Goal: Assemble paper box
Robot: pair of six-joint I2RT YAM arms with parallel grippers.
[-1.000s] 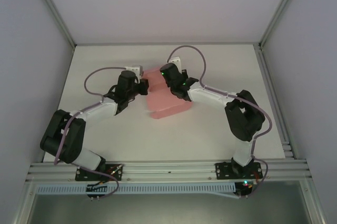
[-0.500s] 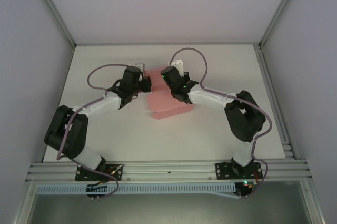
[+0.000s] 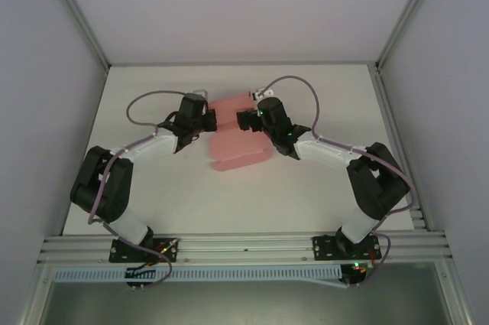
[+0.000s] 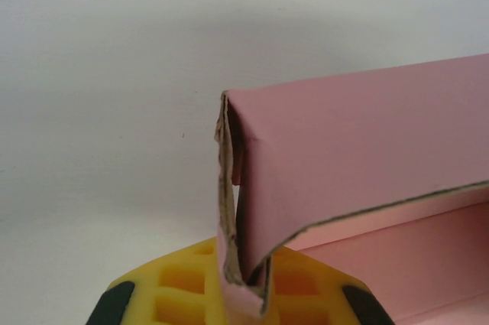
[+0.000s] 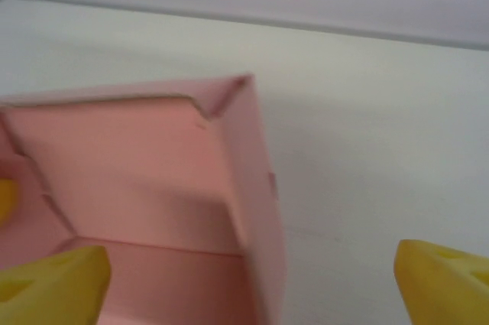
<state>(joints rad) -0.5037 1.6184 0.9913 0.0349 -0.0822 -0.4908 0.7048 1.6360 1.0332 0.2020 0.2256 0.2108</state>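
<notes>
The paper box (image 3: 238, 141) is pale pink card, partly folded, lying mid-table with walls raised at its far end. My left gripper (image 3: 208, 120) is at the box's far left corner. In the left wrist view its yellow fingers (image 4: 183, 287) are shut on the folded corner of the paper box (image 4: 359, 149). My right gripper (image 3: 246, 120) is at the far right side of the box. Its yellow fingertips (image 5: 53, 283) stand wide apart, open, with the box's right wall (image 5: 256, 187) rising between them and the paper box's inside (image 5: 130, 172) to the left.
The white table (image 3: 321, 180) spreads around the box, bare to the right and front. Grey enclosure walls and aluminium posts (image 3: 80, 27) border it. Purple cables (image 3: 145, 103) loop above both wrists.
The right arm has swung its elbow out to the right and its gripper has opened at the box's right wall. The left gripper edged farther away, still holding the corner.
</notes>
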